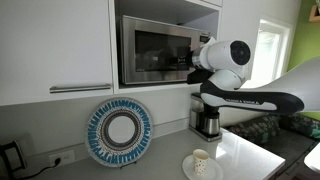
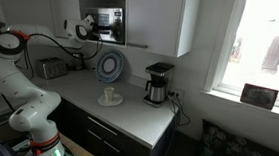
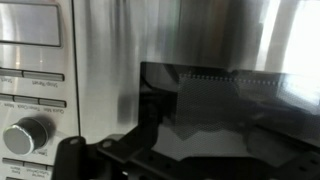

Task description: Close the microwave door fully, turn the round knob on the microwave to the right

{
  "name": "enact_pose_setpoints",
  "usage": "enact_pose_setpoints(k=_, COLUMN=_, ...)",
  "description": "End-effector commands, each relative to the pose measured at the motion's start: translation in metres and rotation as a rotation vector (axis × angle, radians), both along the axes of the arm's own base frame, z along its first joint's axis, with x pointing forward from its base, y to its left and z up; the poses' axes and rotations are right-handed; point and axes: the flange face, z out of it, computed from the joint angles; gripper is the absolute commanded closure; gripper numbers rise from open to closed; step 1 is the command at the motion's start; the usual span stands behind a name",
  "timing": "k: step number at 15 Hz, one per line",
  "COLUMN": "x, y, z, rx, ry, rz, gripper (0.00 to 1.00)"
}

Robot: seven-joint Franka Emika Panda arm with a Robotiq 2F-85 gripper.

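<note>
round knob (image 3: pixel 27 133) in wrist view only, microwave (image 1: pixel 157 52) (image 2: pixel 109 23) in both exterior views

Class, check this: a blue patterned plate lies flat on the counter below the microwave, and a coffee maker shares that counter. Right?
No. The blue patterned plate stands on edge against the wall, as an exterior view shows; it does not lie flat. It is on the counter below the microwave, and the coffee maker shares that counter.
</note>
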Motion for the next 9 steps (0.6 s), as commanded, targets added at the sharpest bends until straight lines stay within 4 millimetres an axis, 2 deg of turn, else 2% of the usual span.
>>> enact_pose_setpoints(k=1, x=0.000, y=-0.001, z=0.000, rx=0.000, ry=0.001, rz=0.001, gripper=0.00)
enact_pose_setpoints(k=5, x=0.000, y=-0.001, z=0.000, rx=0.000, ry=0.001, rz=0.001, gripper=0.00)
enact_pose_setpoints(k=9, x=-0.010, y=-0.007, z=0.017, rx=-0.008, ry=0.012, rz=-0.073, gripper=0.00)
